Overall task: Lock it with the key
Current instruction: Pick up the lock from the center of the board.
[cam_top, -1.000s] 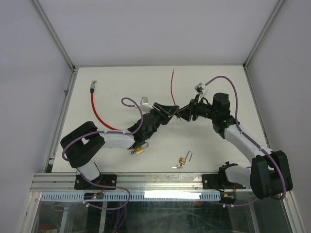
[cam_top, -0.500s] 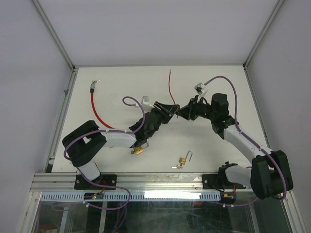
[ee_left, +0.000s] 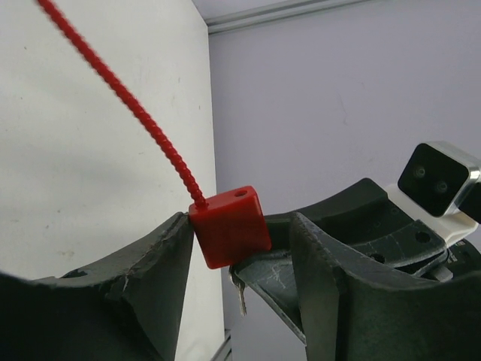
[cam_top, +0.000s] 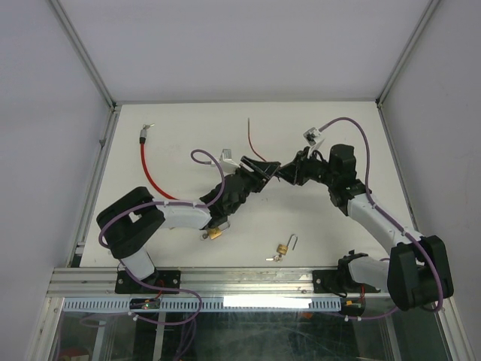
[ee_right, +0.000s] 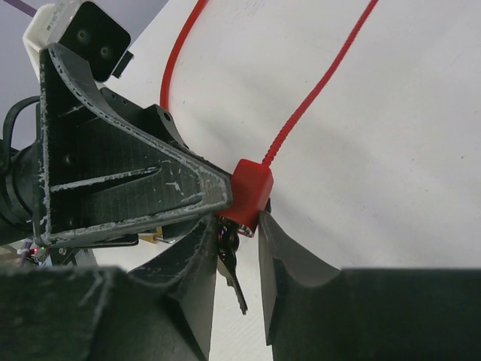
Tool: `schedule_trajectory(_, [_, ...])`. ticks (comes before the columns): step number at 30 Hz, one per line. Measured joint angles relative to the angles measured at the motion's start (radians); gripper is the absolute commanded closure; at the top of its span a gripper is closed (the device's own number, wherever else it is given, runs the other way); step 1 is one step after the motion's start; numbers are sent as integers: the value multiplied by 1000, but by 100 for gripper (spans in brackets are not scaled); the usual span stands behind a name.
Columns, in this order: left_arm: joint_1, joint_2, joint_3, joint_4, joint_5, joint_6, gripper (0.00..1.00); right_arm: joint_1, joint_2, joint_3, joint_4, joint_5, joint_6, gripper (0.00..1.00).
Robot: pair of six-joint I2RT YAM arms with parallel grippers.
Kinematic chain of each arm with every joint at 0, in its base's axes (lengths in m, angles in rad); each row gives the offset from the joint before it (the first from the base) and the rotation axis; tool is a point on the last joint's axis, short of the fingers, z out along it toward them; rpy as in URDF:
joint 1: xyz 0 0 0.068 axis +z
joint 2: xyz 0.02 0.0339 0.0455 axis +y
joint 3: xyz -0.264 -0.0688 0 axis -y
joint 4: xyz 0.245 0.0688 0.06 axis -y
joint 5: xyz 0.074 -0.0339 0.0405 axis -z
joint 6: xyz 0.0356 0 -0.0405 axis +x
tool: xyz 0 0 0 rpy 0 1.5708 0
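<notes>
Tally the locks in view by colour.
Brass: 2, the padlock by the left arm and the padlock near the front edge.
Red: 2, the held cable lock and the long cable lock at the left.
Total: 4.

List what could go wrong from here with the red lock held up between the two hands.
1. The red lock body touches only one finger of the left hand, with a gap at the other, so it may twist or slip free.
2. The key hangs between the right hand's fingers. Whether it is pinched is unclear, so turning it might drop it.
3. The stiff red cable trails off the body and could lever it aside.
</notes>
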Motion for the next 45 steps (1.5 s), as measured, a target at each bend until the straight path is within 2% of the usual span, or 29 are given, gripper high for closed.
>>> schedule_trajectory(14, [-10,-6,-19,26,16,14,36,-39,-8,0,12,-79,33,100])
schedule_trajectory(22, [-10,-42,-41,17,16,46,18,-73,-8,0,31,-125,72,100])
schedule_trajectory(28, [-10,-124,-82,-5,15,153,5,-79,-6,0,43,-140,83,100])
schedule_trajectory(33, [-9,-269,-163,18,44,359,1,-79,0,0,43,-146,83,100])
schedule_trajectory(38, [-1,-437,-248,61,182,676,1,-79,17,0,49,-147,83,100])
schedule_trajectory(42, [12,-534,-222,-58,300,992,1,-79,35,0,51,-147,83,100])
schedule_trajectory(45, [19,-555,-203,-145,363,1271,1,-79,53,0,56,-212,83,100])
